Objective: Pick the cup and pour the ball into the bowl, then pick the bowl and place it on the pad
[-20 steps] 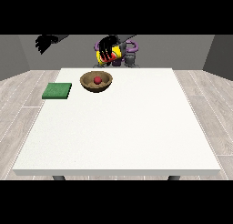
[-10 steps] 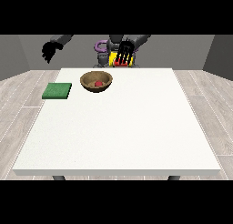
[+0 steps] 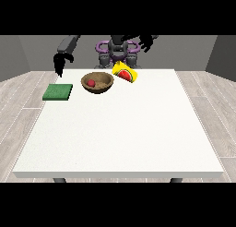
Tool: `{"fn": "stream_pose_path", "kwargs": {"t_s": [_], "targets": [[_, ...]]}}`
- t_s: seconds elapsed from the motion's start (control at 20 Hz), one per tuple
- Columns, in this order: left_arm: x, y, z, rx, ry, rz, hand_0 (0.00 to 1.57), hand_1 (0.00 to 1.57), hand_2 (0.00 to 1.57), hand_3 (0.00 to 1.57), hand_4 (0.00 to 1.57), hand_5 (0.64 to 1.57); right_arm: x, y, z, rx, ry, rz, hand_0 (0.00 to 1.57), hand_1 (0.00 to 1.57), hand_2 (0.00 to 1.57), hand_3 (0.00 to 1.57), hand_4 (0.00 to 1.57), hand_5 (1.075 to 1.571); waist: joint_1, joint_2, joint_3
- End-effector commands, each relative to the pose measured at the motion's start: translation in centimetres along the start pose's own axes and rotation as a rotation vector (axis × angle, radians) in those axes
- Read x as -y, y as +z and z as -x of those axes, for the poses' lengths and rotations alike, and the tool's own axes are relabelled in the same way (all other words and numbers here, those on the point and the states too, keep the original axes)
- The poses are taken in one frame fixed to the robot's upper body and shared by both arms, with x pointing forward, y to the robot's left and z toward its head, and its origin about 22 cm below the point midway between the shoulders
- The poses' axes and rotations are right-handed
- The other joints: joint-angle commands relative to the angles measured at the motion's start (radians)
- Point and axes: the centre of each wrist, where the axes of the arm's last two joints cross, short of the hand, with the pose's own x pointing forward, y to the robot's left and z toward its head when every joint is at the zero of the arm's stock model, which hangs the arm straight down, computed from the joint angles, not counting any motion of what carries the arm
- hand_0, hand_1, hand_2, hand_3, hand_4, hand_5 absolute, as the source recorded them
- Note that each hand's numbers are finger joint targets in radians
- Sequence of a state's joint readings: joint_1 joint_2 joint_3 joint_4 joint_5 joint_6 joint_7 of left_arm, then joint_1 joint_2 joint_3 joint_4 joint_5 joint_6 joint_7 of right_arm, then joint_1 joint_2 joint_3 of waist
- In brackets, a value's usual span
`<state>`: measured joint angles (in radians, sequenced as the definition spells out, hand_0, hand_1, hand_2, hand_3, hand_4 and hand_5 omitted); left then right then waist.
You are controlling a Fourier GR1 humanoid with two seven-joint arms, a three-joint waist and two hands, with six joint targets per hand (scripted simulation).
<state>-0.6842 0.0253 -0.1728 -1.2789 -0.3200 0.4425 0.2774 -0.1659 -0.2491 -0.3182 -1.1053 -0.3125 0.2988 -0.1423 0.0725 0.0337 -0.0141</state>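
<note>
White table (image 3: 120, 129) before you carries a wooden bowl (image 3: 97, 82) holding the red ball (image 3: 91, 83), the tipped yellow cup (image 3: 126, 73) just beside it and a green pad (image 3: 58, 92) near its other side. Each robot hand, at the view's left (image 3: 58, 64) and right (image 3: 147, 41), hangs clear of these holding nothing; you cannot tell their finger spread.

You will find no words, labels, brands or numbers to read anywhere here. The only marking is a picture of a red watermelon slice on the side of the yellow cup (image 3: 126, 73), which lies tipped over on the white table (image 3: 120, 129) just beside the brown bowl (image 3: 97, 83); it carries no lettering that you can make out. The green pad (image 3: 58, 92) is plain and unmarked
</note>
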Motion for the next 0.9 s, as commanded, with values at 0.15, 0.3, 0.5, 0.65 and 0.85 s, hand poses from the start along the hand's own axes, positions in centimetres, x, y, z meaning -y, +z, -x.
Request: {"fn": "stream_pose_path", "kwargs": {"t_s": [0.15,0.3,0.5,0.65,0.85], "targets": [[-13.5,-2.9,-0.1,0.083,0.322,0.112,0.0,0.0,0.0,0.0,0.24,1.49,-1.0,0.7,1.0,0.039,-0.018,0.096,0.0,0.0,0.0,0.0,0.0,1.57,0.11,0.062,0.0076],[-18.6,-3.8,0.6,0.146,0.34,0.132,0.0,0.0,0.0,0.0,0.33,1.497,-4.6,-1.1,0.4,0.122,-0.043,0.081,0.0,0.0,0.0,0.0,0.0,1.57,0.13,0.135,0.0102],[-24.6,-4.0,0.9,0.163,0.346,0.12,0.0,0.0,0.0,0.0,0.33,1.511,-4.8,-1.6,1.5,0.122,-0.073,0.095,0.0,0.0,0.0,0.0,0.0,1.568,0.1,0.161,0.0137],[-27.4,-4.2,0.7,0.168,0.354,0.07,0.0,0.0,0.0,0.0,0.31,1.513,-7.2,-3.0,2.4,0.114,-0.073,0.067,0.0,0.0,0.0,0.0,0.0,1.568,0.063,0.183,0.0143],[-30.3,-3.6,0.9,0.135,0.352,0.079,0.0,0.0,0.0,0.0,0.27,1.509,-5.6,-3.0,3.8,0.058,-0.062,0.053,0.0,0.0,0.0,0.0,0.0,1.569,0.041,0.165,0.0146]]}}
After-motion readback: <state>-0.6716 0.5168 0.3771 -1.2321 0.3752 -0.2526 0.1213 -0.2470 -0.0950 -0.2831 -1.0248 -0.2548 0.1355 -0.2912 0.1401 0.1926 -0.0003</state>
